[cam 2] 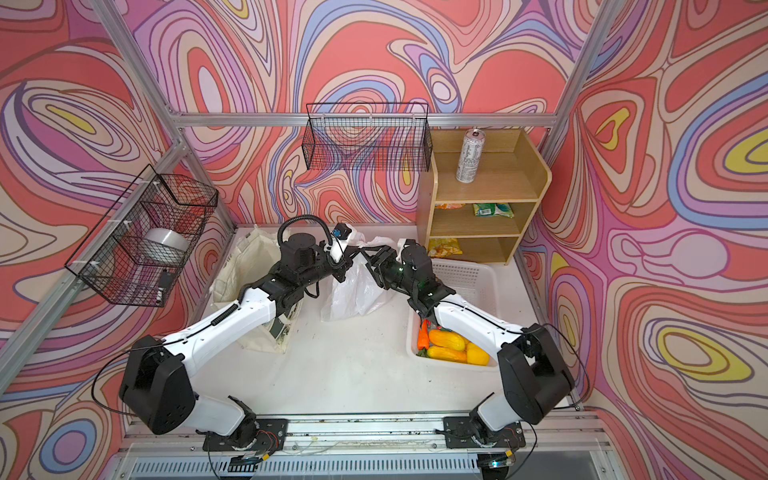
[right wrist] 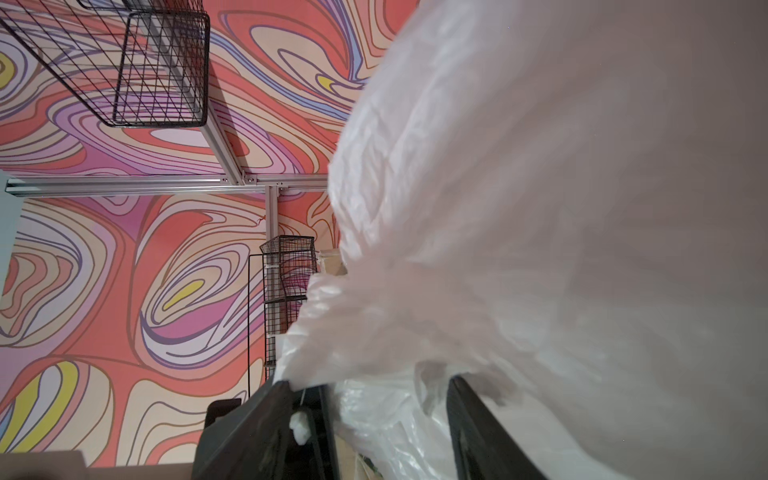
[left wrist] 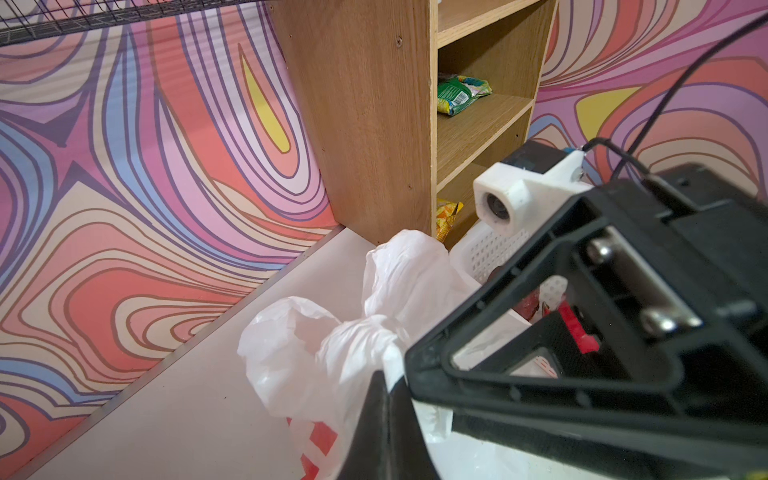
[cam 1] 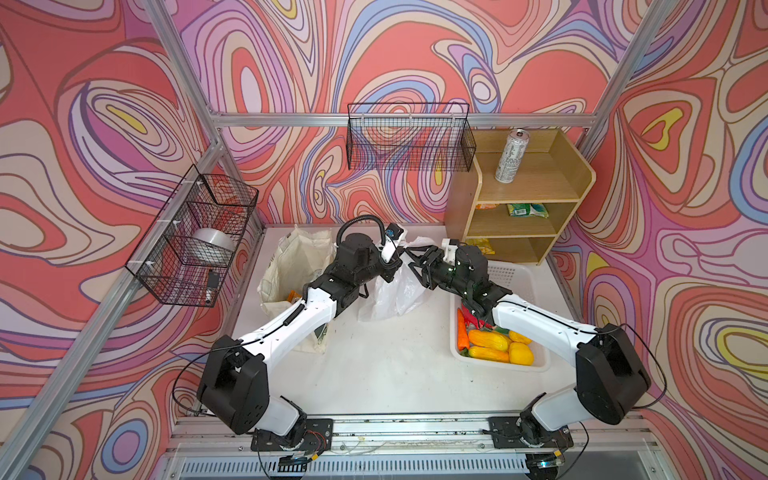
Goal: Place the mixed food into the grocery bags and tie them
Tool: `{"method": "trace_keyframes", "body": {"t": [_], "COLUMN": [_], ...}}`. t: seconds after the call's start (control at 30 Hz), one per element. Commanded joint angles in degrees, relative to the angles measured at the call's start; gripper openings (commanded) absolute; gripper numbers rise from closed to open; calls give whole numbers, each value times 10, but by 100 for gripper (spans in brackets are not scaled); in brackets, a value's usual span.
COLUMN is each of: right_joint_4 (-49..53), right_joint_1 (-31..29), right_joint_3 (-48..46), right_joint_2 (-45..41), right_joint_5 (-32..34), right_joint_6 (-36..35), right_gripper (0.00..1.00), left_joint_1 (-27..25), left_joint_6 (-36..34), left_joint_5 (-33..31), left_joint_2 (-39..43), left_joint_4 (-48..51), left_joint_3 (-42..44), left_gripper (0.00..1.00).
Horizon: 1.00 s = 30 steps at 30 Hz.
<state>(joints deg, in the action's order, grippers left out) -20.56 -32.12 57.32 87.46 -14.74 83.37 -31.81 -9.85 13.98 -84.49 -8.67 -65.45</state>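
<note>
Left claw point(cam 1: 400, 250) clamped tight on twisted top of white plastic bag point(left wrist: 316, 345); right claw point(right wrist: 370, 382) spread wide, bag film between its fingers.

You have one thin white plastic bag point(cam 1: 390, 295) and one cream canvas tote point(cam 1: 291, 266). Count one tall silver can point(cam 1: 510, 156), at least two crinkly snack packets point(cam 1: 528, 209), at least three yellow toy vegetables point(cam 1: 488, 340), two black wire baskets point(cam 1: 409, 137) and one white perforated plastic basket point(cam 1: 513, 274).
</note>
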Motion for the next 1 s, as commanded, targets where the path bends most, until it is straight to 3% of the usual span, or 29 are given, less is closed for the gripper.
{"method": "trace_keyframes", "body": {"t": [0.0,0.47,0.53,0.67,0.9,0.97], "right_joint_4": [-71,-210,-224,-282,-363,-360], "right_joint_1": [-3,-3,-3,-2,12,23], "right_joint_3": [4,10,18,27,-23,-28], "right_joint_2": [24,96,107,137,167,159], "right_joint_5": [16,-11,-26,-69,-94,-105], "right_joint_6": [26,91,92,100,99,73], "right_gripper": [62,62,52,0,0,0], "left_joint_1": [-10,-18,-19,-18,-17,-13], "left_joint_6": [0,12,12,15,44,62], "left_joint_5": [39,135,149,157,112,96], "left_joint_2": [14,5,0,-7,20,33], "left_joint_4": [-14,9,19,36,12,7], "left_joint_3": [10,21,16,13,42,48], "left_gripper": [0,0,0,0,0,25]}}
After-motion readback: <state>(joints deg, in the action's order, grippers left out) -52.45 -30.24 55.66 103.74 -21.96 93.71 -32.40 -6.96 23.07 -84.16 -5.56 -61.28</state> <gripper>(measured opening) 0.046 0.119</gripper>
